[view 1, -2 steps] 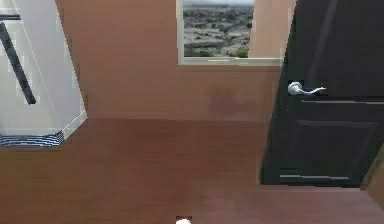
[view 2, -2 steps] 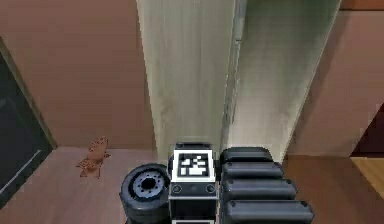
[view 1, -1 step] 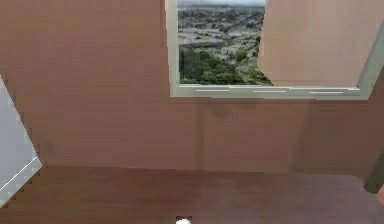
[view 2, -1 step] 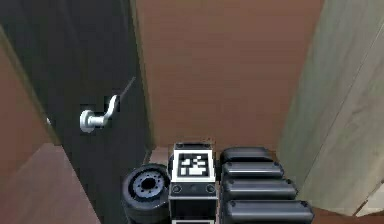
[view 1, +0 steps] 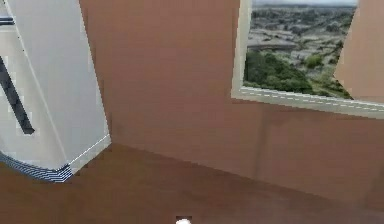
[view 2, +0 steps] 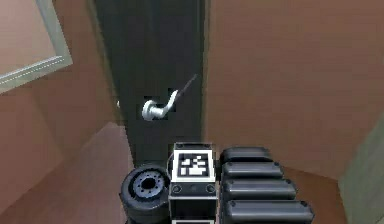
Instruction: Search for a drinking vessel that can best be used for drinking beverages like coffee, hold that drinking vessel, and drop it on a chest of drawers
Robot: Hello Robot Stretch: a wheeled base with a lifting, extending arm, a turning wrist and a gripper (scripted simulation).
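Observation:
At the arm side view's bottom edge the arm is drawn in: black ridged segments [view 2: 262, 185] lie right of a white square with black marks [view 2: 195, 168]. Left of that square sits the gripper [view 2: 147, 192], a round dark body low in the picture. I cannot make out its far end or its fingers, so I cannot tell whether it holds anything. A dark door stands straight behind it.
The dark door [view 2: 160, 50] has a silver lever handle [view 2: 160, 106], and a pale window frame [view 2: 35, 65] shows to its left. In the forward view a white fridge [view 1: 45, 80] stands left, a window [view 1: 300, 50] sits in the brown wall [view 1: 170, 70], and dark wood floor [view 1: 150, 190] lies below.

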